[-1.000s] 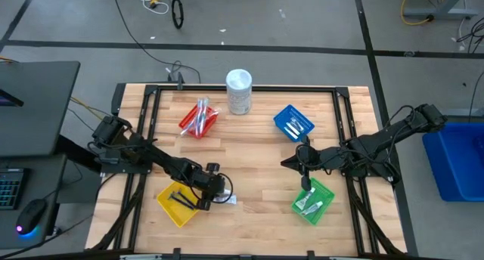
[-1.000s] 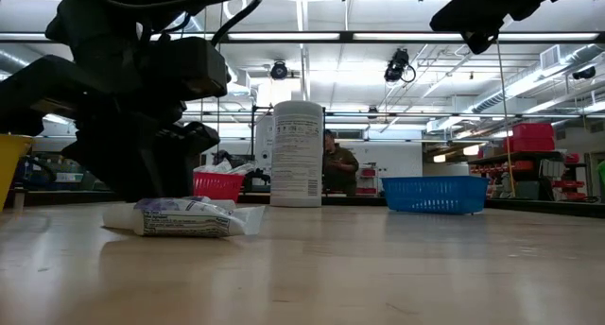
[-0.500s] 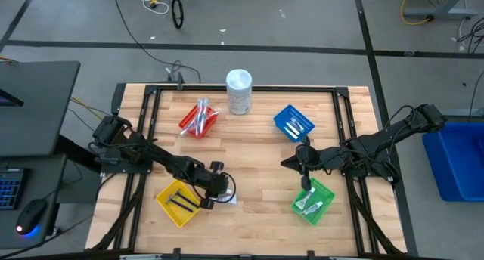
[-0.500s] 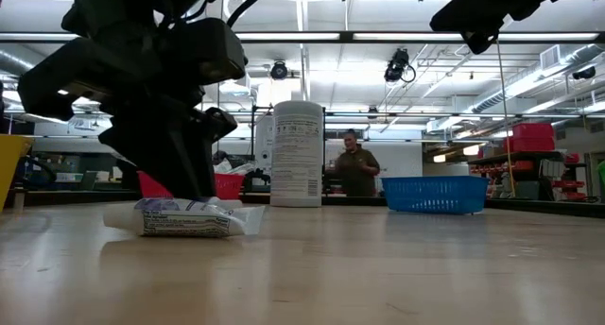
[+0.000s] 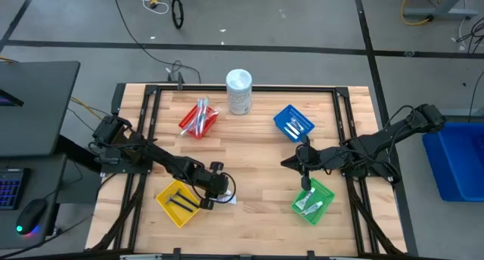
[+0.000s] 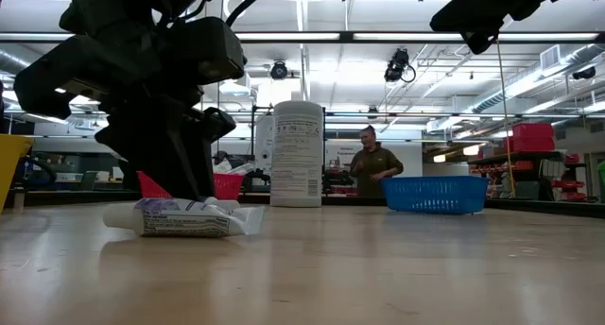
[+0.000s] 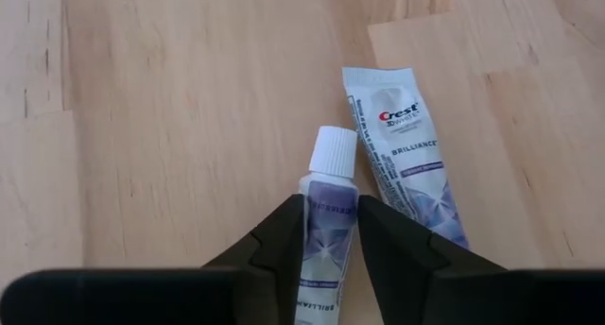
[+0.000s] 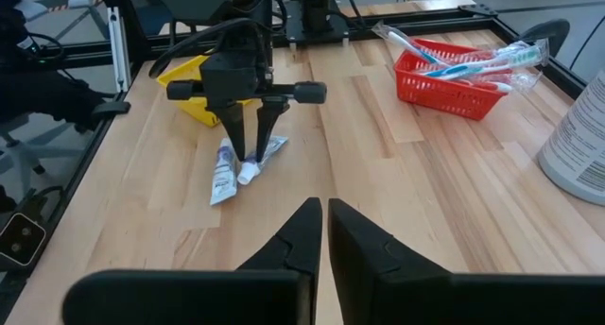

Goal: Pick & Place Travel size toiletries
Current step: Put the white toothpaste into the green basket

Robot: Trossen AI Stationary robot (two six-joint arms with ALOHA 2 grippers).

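Pale wood counter (image 5: 249, 150) carries everything. Near its front, beside the yellow basket (image 5: 178, 200), the left gripper (image 7: 328, 232) is down at the surface, its fingers (image 7: 282, 245) clamped on a small white-capped toothpaste tube (image 7: 326, 226). A second, flat tube (image 7: 405, 153) lies just beside it, touching. Farther right, the right gripper (image 5: 302, 164) hangs above the green basket (image 5: 314, 200), fingers together and empty. Toward the back stand a red basket (image 5: 198, 120) of toothbrushes, a blue basket (image 5: 293, 122) and a tall white container (image 5: 239, 92). Beyond, a person (image 6: 374, 166) stands.
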